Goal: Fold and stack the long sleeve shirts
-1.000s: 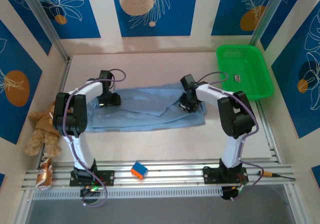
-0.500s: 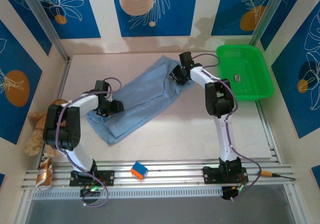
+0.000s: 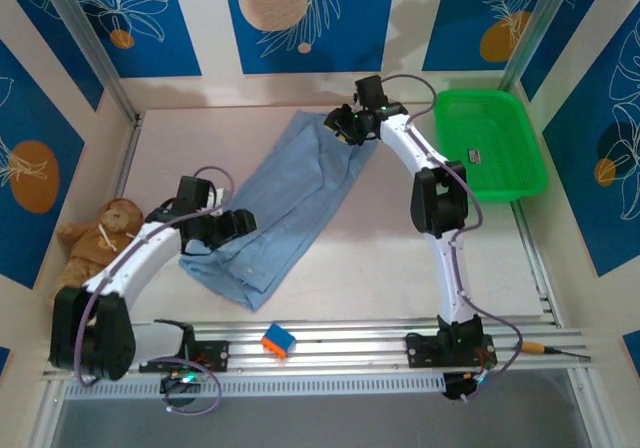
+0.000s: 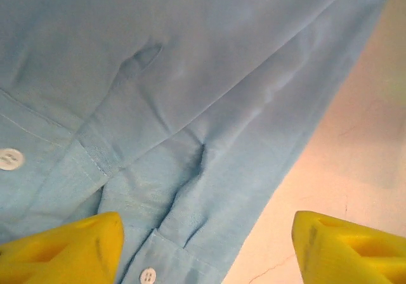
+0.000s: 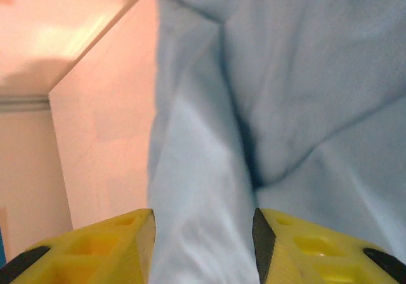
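Observation:
One light blue long sleeve shirt (image 3: 290,193) lies folded in a long strip, slanting from the far middle of the table to the near left. My left gripper (image 3: 228,226) is over its near-left end. In the left wrist view that gripper (image 4: 203,252) is open wide above a buttoned edge of the shirt (image 4: 190,106), with nothing pinched. My right gripper (image 3: 343,128) sits at the shirt's far end. In the right wrist view it (image 5: 203,252) is open, and a fold of the shirt (image 5: 285,87) lies loose between its fingers.
A green plastic basket (image 3: 520,173) stands at the far right, close to the right arm. A teddy bear (image 3: 95,243) lies at the left edge. An orange and blue block (image 3: 278,340) rests on the near rail. Bare tabletop (image 3: 390,258) lies right of the shirt.
The shirt swung from lying crosswise to a diagonal. The right gripper carried its end to the far side, the left drew its end nearer. Both grippers' jaws have spread apart.

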